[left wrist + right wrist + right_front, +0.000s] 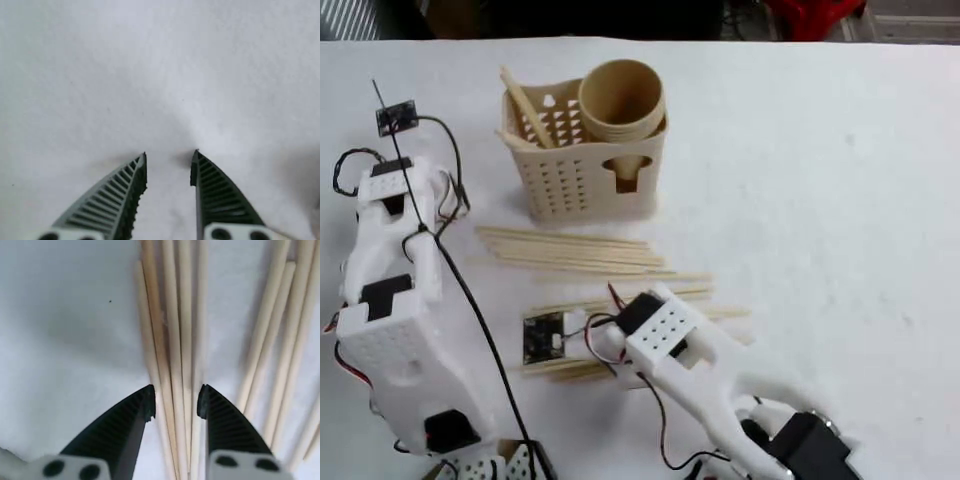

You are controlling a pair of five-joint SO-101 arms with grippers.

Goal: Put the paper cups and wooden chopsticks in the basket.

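Closest in, my right pincer stands parted astride a bundle of wooden chopsticks, gripping nothing; my left pincer hangs parted over the table. Paper cups sit stacked in the basket with perhaps two sticks; most lie outside

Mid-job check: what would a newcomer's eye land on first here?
The basket at the far side of the table, holding stacked cups and some chopsticks. Then the loose chopsticks scattered on the table before it, with the right end effector open over a few.
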